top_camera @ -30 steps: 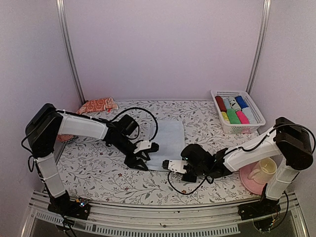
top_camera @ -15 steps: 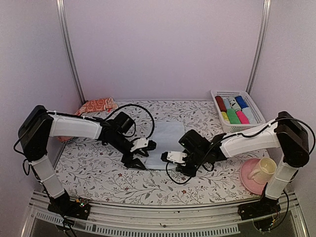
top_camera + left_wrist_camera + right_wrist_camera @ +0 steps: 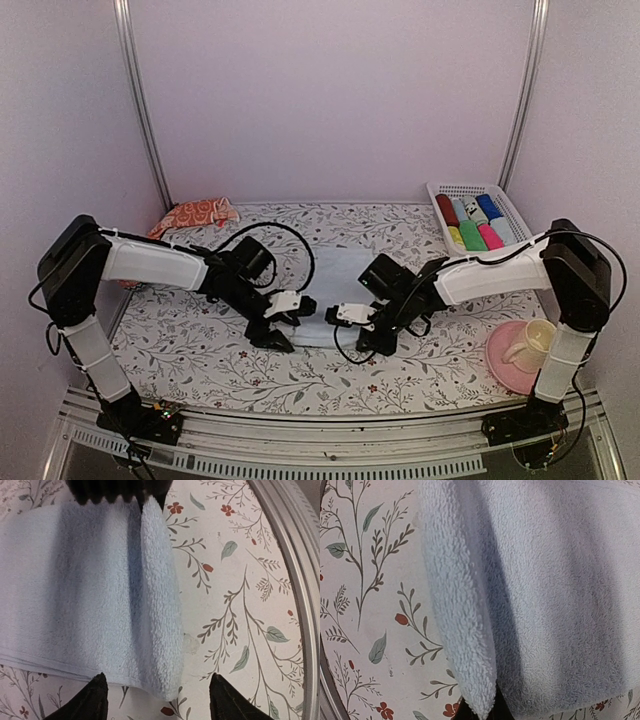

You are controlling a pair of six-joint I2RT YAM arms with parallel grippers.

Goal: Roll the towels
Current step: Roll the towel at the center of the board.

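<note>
Both arms have shifted a little since a second ago: my right arm [image 3: 490, 278] turned at the blue towel's near edge, and my left arm [image 3: 150, 262] dropped to that same near edge while its jaws spread wider. Right now the left jaws are wide apart, straddling the folded-over lip [image 3: 157, 605] at its left end, not gripping anything. The right jaws are pressed together and, far as I can tell from the wrist view, pinching the lip's right end. The blue towel lies flat mid-bench. That lip's long axis runs left-right between my two arms, both about equally close, so I reckon the roll goes away from me. Meanwhile the orange-red towel [image 3: 195, 213] sits well apart at the far left.
</note>
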